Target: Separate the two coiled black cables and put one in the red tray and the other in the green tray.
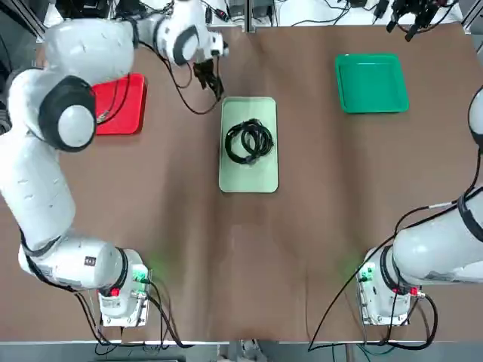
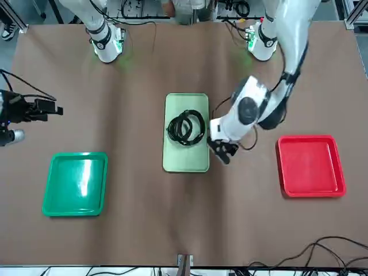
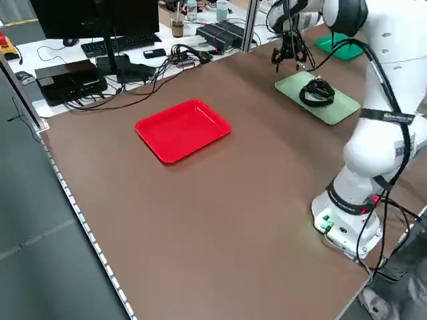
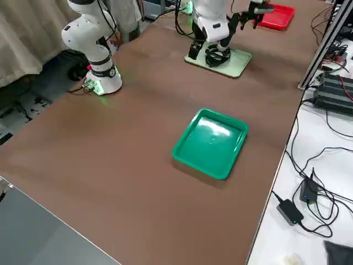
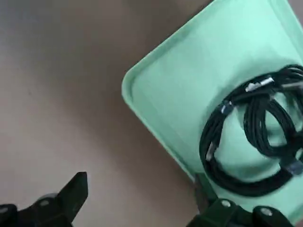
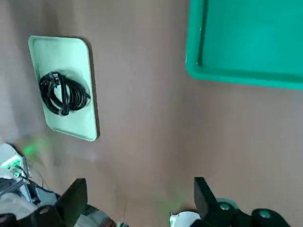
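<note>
L→R, top view. Red tray (image 1: 121, 105): flat sq. plastic, raised rim, rounded corners, glossy; partly under L arm (image 1: 34, 173). Arm = smooth white shells, blk bands; small dark label (image 1: 90, 261) nr base, print too small to read. L gripper (image 5: 142, 182): open, fingers well apart, nothing betw. them; over brown tabletop (image 1: 173, 219), just beside far-left corner of mint tray (image 1: 249, 177).

Mint tray: pale, rectangular, shallow rim, rounded corners. Both coiled blk cables (image 5: 236, 182) on it, overlapping: smaller tight loop w/in & across larger one; thin smooth cord in bundled strands, silvery + grey bits on the windings. Neither cable in red or green tray.

Green tray (image 1: 372, 83): deep emerald plastic, sq.-ish, raised rim, shiny; right of mint tray, well apart. R gripper (image 6: 141, 182): open, fingers wide, holding nothing; nr far edge of table, beyond green tray & a bit to its right
</note>
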Robot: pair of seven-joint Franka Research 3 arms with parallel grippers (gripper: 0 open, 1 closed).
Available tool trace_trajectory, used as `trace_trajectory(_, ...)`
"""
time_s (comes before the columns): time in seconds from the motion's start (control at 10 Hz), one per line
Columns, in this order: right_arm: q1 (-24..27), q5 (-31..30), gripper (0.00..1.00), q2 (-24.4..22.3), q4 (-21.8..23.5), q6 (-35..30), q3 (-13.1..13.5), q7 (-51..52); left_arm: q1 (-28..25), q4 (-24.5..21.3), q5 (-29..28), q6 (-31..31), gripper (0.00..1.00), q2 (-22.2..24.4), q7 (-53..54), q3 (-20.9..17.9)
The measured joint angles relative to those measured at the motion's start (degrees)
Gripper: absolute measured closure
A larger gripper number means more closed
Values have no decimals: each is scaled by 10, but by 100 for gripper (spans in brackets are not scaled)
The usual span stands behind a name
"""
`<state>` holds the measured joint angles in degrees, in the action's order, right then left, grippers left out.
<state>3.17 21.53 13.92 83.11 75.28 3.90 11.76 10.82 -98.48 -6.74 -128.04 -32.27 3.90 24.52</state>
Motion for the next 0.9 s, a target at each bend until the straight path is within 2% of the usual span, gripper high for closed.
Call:
trace_trajectory(0.3, -14, 54, 0, 4, 25, -28, -3, 0, 33, 1, -9, -55, 4, -55, -52, 0)
trace_trajectory(0.5, -8, 65, 0, 18, 37, -28, -1, 1, 41, 2, -18, -83, 9, -85, -70, 0)
trace_trajectory(0.9, -8, 70, 0, 23, 40, -29, -1, 1, 55, -6, -19, -85, 11, -94, -83, 0)
